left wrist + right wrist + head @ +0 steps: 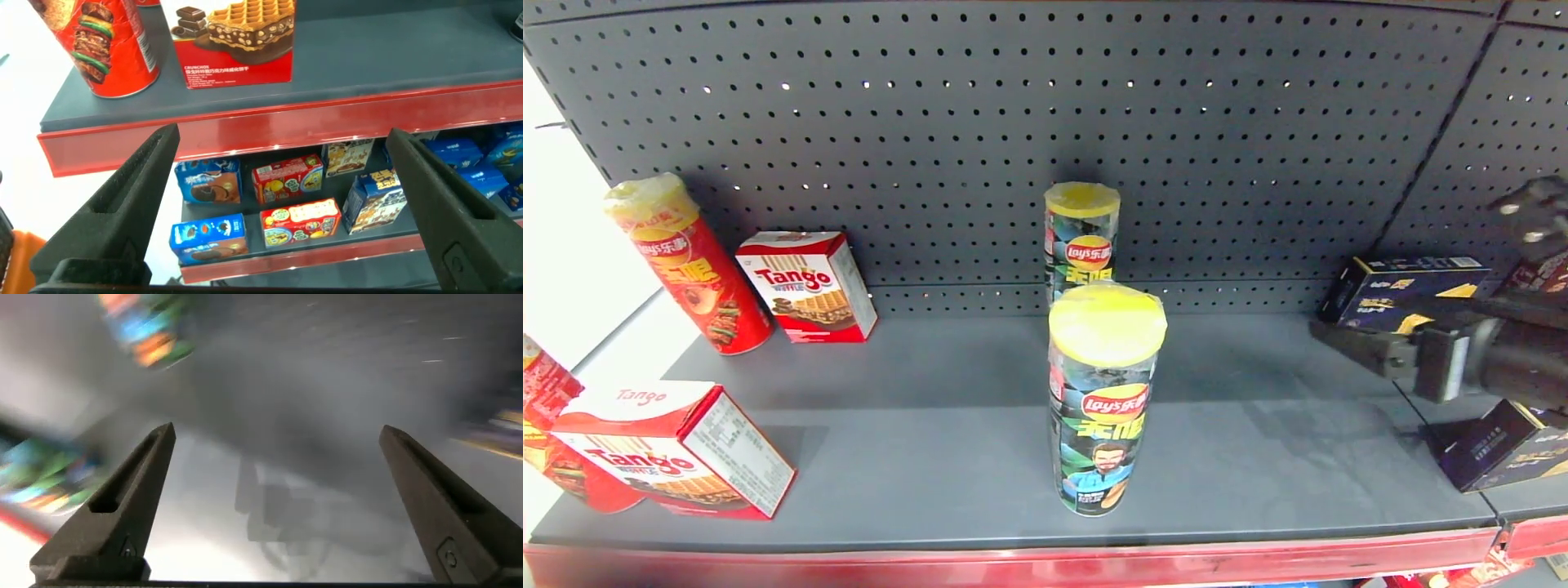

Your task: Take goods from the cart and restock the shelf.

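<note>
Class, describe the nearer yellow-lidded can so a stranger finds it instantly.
On the grey shelf backed by perforated board, two upright yellow-lidded cans stand mid-shelf, one behind the other. Pick the front can, nearer the red shelf edge; the rear can stands by the board.

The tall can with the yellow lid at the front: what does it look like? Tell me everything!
The front can is a tall round tube standing upright near the middle of the grey shelf, close to its front edge. Its flat yellow lid is on. The glossy wrapper is dark with blue and green pictures, a red and yellow logo and a pictured man low down. A matching can stands behind it, apart. Only the shelf touches it.
</note>
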